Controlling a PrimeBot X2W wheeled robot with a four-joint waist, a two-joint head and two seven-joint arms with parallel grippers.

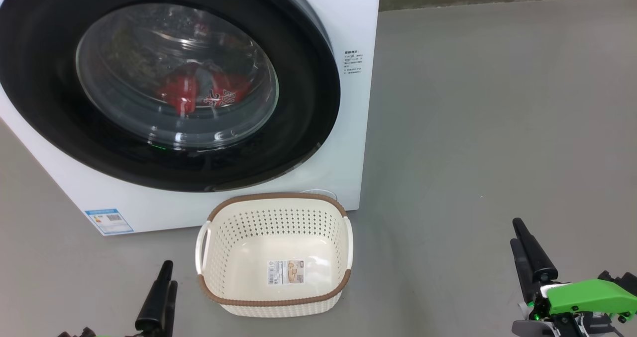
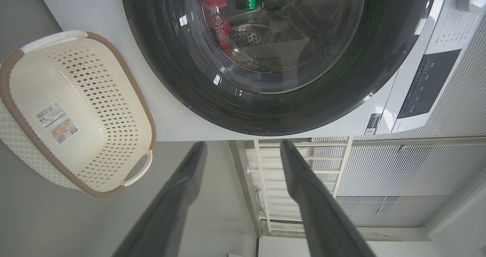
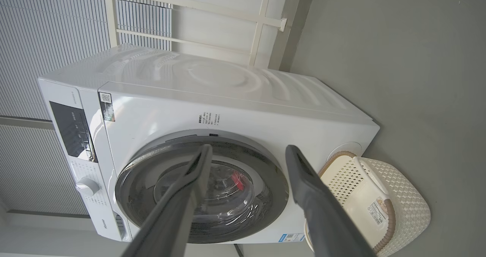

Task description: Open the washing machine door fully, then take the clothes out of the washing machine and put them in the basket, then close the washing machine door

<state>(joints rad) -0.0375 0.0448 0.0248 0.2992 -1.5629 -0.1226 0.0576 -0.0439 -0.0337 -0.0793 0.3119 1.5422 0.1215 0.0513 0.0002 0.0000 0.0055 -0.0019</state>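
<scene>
The washing machine door (image 1: pixel 124 68) is slightly ajar on the front of the washing machine (image 1: pixel 351 23), a boxy white front-loader with smooth, glossy panels. The door is a large circle: a wide, shiny black ring around a bulging bowl of clear glass that carries pale reflections. Through the glass the clothes (image 1: pixel 191 90) lie low in the drum, a crumpled heap of bright red fabric with white lettering and a fold of grey cloth across the middle. In the left wrist view, part of the perforated steel drum wall shows behind them. A small blue label (image 1: pixel 108 221) sits at the lower corner of the machine's front, and a flat dark control panel (image 2: pixel 429 84) runs along its top edge.

The basket (image 1: pixel 274 212) stands upright on the matte grey floor (image 1: pixel 497 103), just in front of the machine's lower front. It is a cream plastic rectangle with rounded corners, diamond-shaped holes in its walls, a brown woven-look rim and white loop handles on both short sides. It holds no garments, and a printed sticker (image 1: pixel 286 272) lies flat on its inside bottom.

The left gripper (image 2: pixel 243 145) hangs low beside the basket with its two long, dark, tapering fingers spread apart and nothing between them. The right gripper (image 3: pixel 248 147) is well apart from the basket on the other side, its fingers likewise spread and holding nothing
</scene>
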